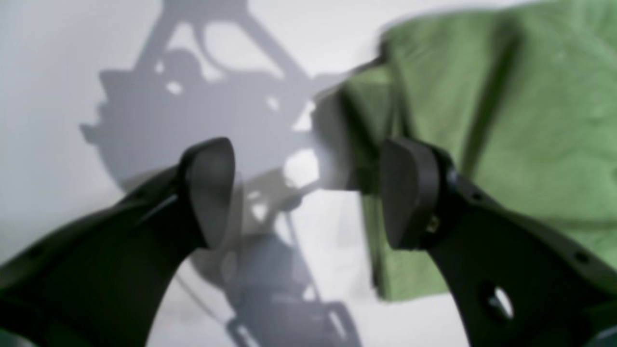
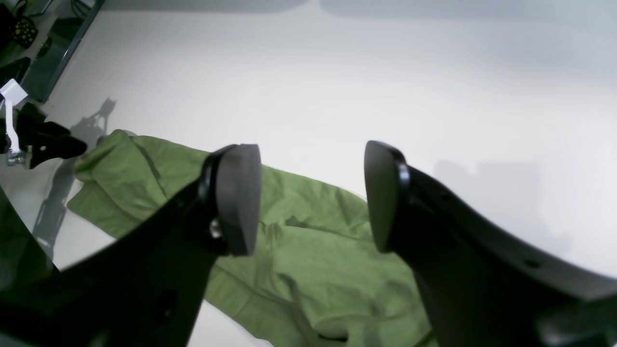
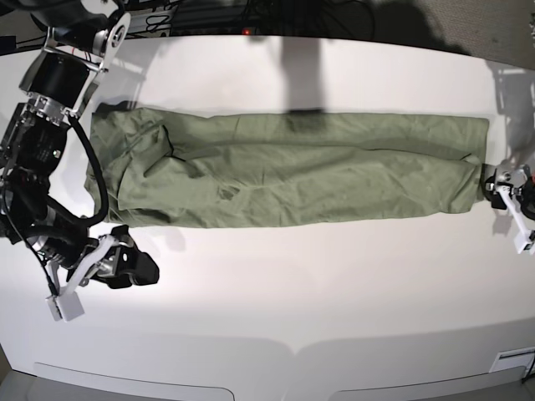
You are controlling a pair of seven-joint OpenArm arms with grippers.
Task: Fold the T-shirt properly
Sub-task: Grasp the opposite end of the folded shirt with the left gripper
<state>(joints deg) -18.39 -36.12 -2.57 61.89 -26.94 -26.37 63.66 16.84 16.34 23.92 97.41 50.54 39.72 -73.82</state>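
The T-shirt (image 3: 292, 171) lies in a long band across the white tabletop (image 3: 318, 292); both grippers' jaws partly open, empty, at its ends.

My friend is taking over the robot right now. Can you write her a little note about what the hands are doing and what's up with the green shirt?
Left gripper: open, empty, at the T-shirt's end on the base view's right, one finger over the cloth edge.
Right gripper: open, empty, off the cloth near the other end.
T-shirt: lies on the white table as one long wrinkled band, sides apparently folded in.
Left to do: fold the band end to end, then smooth it.
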